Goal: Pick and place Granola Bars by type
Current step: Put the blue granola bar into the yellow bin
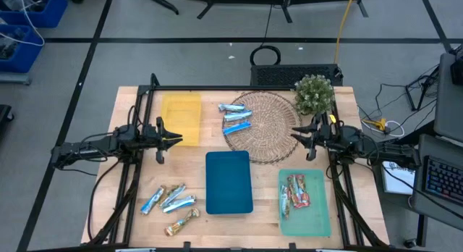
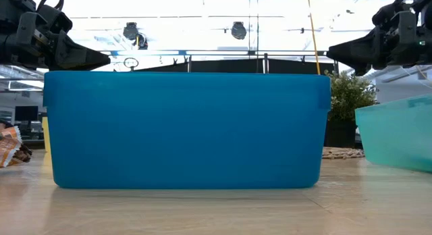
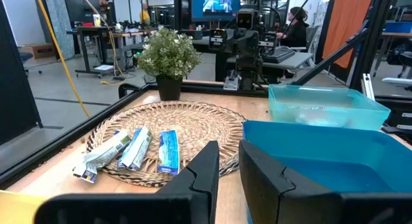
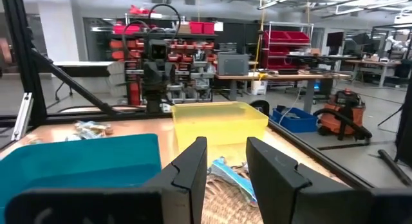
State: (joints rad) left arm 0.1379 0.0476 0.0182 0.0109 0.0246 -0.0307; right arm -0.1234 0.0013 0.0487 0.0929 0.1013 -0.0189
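Three blue-and-silver Granola Bars (image 1: pixel 235 118) (image 3: pixel 135 150) lie on a round woven mat (image 1: pixel 264 129). Several more, blue-and-silver and tan/gold (image 1: pixel 171 203), lie loose on the table near its front left. Red/orange bars (image 1: pixel 298 190) lie in the teal tray (image 1: pixel 307 221). My left gripper (image 1: pixel 179 140) (image 3: pixel 228 153) hovers level beside the yellow tray (image 1: pixel 181 116), its fingers a little apart with nothing between them. My right gripper (image 1: pixel 295 135) (image 4: pixel 226 150) hovers level over the mat's right edge, open and holding nothing.
A blue tray (image 1: pixel 228 182) stands at the table's middle front, between the loose bars and the teal tray. A small potted plant (image 1: pixel 315 94) stands at the back right by the mat. Black frame rails run along the table's edges.
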